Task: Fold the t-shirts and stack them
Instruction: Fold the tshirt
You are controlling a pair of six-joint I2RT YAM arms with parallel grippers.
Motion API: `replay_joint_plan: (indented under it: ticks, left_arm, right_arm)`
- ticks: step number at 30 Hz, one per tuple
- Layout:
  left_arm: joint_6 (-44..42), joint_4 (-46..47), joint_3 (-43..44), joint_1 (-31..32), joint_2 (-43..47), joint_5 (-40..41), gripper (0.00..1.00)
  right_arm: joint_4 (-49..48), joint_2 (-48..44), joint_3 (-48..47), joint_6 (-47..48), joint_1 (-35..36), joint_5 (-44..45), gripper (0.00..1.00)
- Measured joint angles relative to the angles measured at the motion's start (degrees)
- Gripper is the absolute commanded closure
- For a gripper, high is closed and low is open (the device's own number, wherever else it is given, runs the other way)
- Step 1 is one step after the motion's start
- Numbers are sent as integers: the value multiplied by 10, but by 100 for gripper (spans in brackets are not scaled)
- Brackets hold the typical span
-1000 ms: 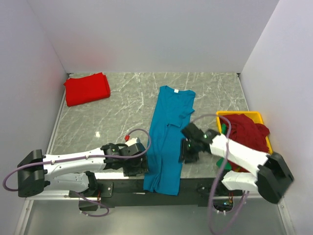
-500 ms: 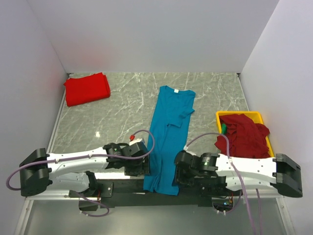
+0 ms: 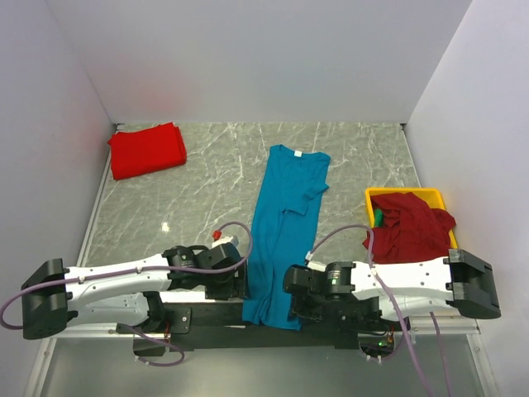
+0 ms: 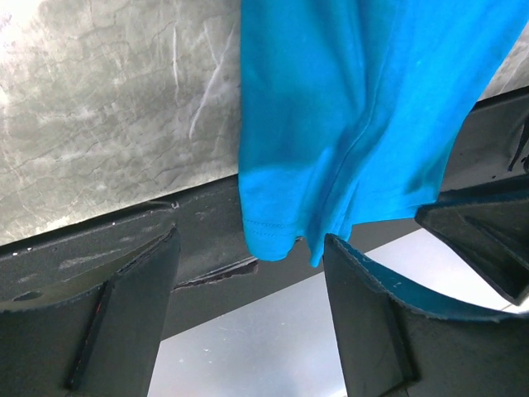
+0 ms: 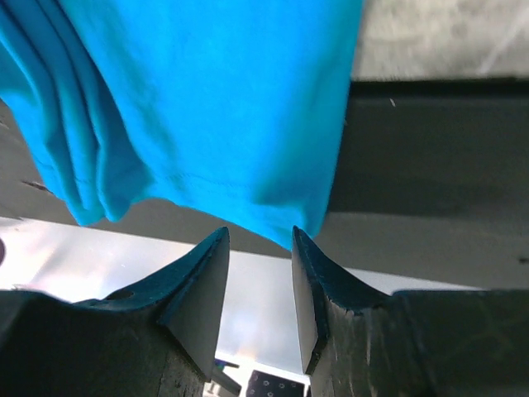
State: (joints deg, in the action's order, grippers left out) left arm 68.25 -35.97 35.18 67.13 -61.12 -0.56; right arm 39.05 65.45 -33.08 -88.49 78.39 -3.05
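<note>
A teal-blue t-shirt (image 3: pixel 285 223) lies lengthwise in a narrow fold in the middle of the table, its hem hanging over the near edge. My left gripper (image 3: pixel 239 285) is open at the hem's left corner; in the left wrist view (image 4: pixel 248 248) the hem (image 4: pixel 273 231) hangs just above the gap between the fingers. My right gripper (image 3: pixel 297 299) is open at the hem's right corner; in the right wrist view (image 5: pixel 259 240) the shirt's corner (image 5: pixel 306 223) hangs just above the narrow gap. A folded bright red t-shirt (image 3: pixel 147 150) lies at the far left. A dark red t-shirt (image 3: pixel 415 227) is heaped in the tray.
A yellow plastic tray (image 3: pixel 436 197) stands at the right edge, with a bit of green cloth (image 3: pixel 378 217) under the dark red shirt. The black near table edge (image 4: pixel 99 240) runs under both grippers. White walls close in the left, far and right sides.
My right arm has swung from beside the shirt's middle down to the hem's right corner at the near edge. My left gripper has shifted slightly nearer the hem's left corner.
</note>
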Motion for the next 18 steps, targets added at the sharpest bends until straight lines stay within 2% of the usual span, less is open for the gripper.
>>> replay_joint_plan:
  ticks: [8,18]
  left_arm:
    - [6,17,-14,0,3,-18,25]
    - [17,32,-14,0,-10,-31,25]
  right_arm:
    - [27,-22,0,-50,42,5,56]
    - [4,-21,35,-73,47,5,55]
